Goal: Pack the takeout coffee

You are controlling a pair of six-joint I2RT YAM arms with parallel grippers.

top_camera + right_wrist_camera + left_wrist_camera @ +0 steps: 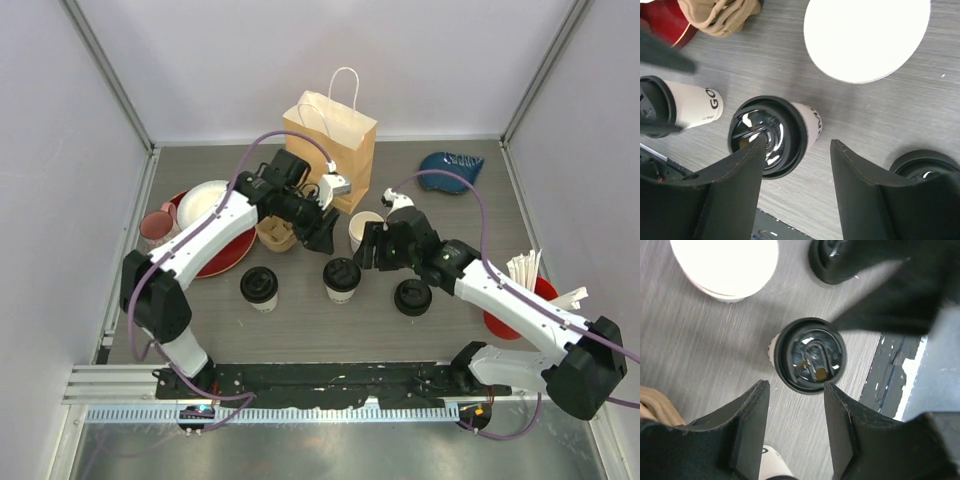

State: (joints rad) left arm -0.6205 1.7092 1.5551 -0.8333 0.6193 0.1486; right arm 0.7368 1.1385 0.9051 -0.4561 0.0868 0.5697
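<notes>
Both arms have white links, black joints, purplish cables and possibly rubber-faced black gripper fingers.

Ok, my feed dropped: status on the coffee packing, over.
Left gripper open, right gripper open, both empty, aimed at the middle cup. Neither it nor the other cup is in the bag. Lid stack close beside.

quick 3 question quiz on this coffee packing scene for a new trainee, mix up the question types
1. True or false: the lidded cup nearest the lid stack is already inside the paper bag.
2. How many lidded cups stand on the table? A one, B two, C four.
3. Fill in: the left gripper and right gripper are both ____.
Key: 1 false; 2 B; 3 open.
</notes>
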